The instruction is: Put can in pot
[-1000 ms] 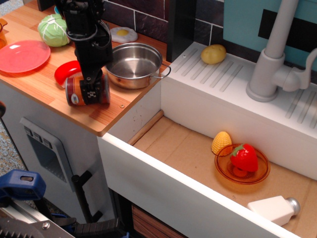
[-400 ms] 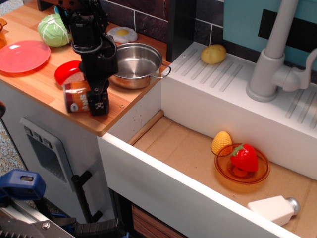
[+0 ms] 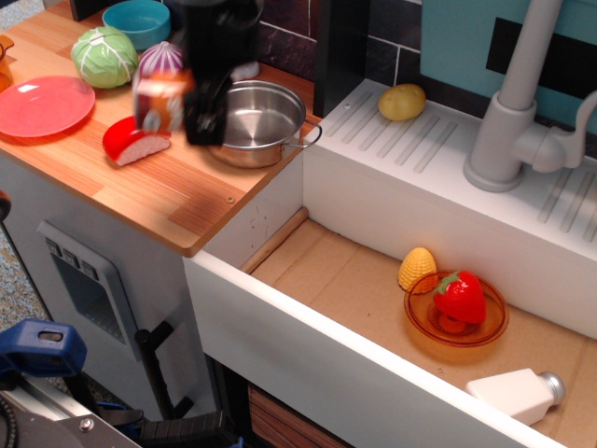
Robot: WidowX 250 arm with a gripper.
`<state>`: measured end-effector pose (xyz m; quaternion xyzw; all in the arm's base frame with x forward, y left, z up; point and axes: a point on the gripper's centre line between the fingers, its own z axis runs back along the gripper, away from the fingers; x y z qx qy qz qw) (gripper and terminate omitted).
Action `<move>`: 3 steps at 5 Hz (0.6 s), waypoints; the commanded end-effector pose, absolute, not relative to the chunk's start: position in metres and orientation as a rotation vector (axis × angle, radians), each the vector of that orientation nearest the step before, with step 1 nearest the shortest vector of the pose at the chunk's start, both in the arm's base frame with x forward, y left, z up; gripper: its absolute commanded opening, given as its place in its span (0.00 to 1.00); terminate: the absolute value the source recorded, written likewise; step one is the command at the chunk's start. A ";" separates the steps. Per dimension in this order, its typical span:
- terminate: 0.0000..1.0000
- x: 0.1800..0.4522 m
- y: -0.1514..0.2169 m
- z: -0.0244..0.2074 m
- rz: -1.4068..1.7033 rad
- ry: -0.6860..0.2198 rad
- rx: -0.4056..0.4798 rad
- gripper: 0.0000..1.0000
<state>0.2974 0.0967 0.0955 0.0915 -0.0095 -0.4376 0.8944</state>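
Wooden desk [image 3: 140, 191] beside a sink; frame blurred around the arm. I read the pincer [image 3: 191, 103] as clamped on the can [image 3: 160, 93], held clear of the desk, just left of the pot [image 3: 256, 121]. Can sits at the pincer's left, tipped, grip looks off-centre. Risks, as I judge: can slipping out in transit, or clipping the pot rim if lowered short.

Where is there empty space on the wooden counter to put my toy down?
The front corner of the wooden counter, below the red-and-white piece and the pot, is bare. The back is crowded: pink plate, cabbage, blue bowl.
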 end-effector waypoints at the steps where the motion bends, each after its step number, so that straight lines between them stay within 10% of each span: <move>1: 0.00 0.344 0.104 0.127 -1.113 -0.293 0.329 0.00; 2: 0.00 0.368 0.109 0.125 -1.179 -0.350 0.310 0.00; 3: 0.00 0.378 0.116 0.121 -1.242 -0.456 0.338 1.00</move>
